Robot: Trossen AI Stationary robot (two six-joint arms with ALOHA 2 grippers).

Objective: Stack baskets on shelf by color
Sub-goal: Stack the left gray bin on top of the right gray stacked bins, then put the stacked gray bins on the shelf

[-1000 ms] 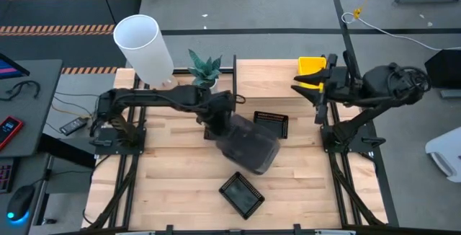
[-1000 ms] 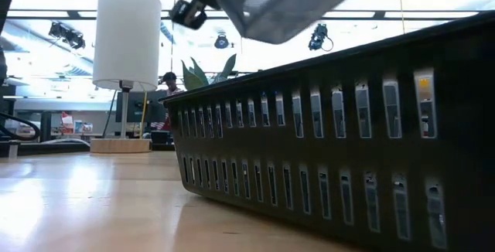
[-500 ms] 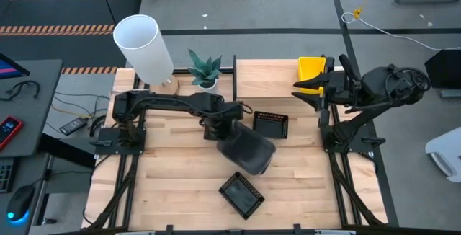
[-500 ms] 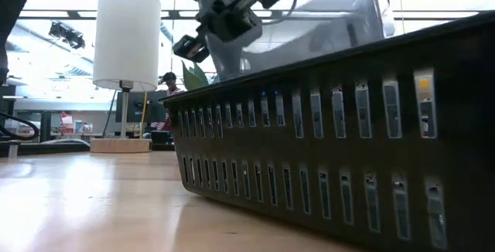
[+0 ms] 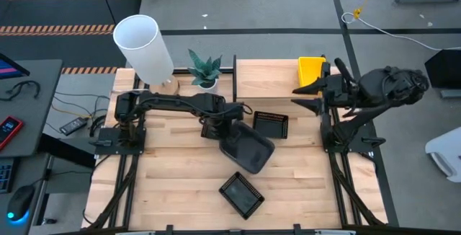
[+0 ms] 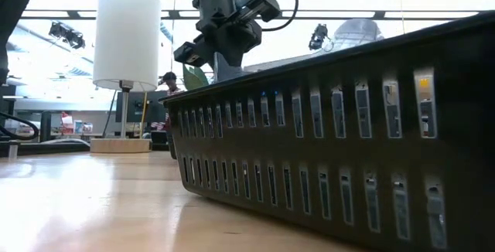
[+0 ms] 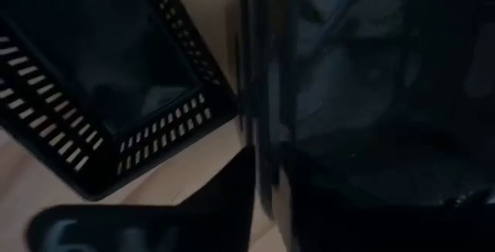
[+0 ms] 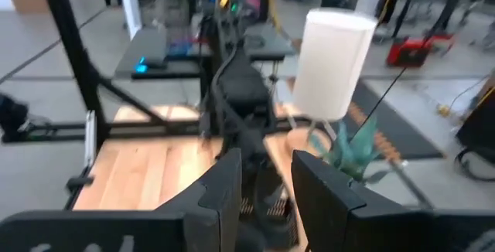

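My left gripper (image 5: 222, 128) (image 6: 224, 47) (image 7: 264, 176) is opening on a smoky dark grey basket (image 5: 246, 147) (image 6: 356, 32) at mid-table. A black mesh basket (image 5: 271, 123) (image 7: 100, 90) lies on its base just beyond it. A second one (image 5: 241, 194) (image 6: 348, 144) sits near the table's near edge. A yellow basket (image 5: 311, 68) stands on the light-wood shelf (image 5: 270, 76) at the far right. My right gripper (image 5: 301, 96) (image 8: 267, 198) hangs open in the air just in front of the shelf, touching nothing. My left gripper is letting go of the grey basket's rim (image 7: 259, 128) at the end nearest the table's left. One finger (image 7: 224, 206) is outside the wall and the other inside. The fingers come from above, slanting in from the left. The basket is tilted low over the table; whether it touches cannot be seen.
A white lamp (image 5: 144, 46) (image 6: 128, 35) and a small potted plant (image 5: 205, 69) stand at the table's far-left edge. Bare wood (image 5: 173, 170) lies near and left of the baskets. Black frame rails run along both table sides.
My left gripper has come down toward the table with the grey basket, which was lifted high and tipped and now sits low beside the far black mesh basket. My right gripper has barely moved.
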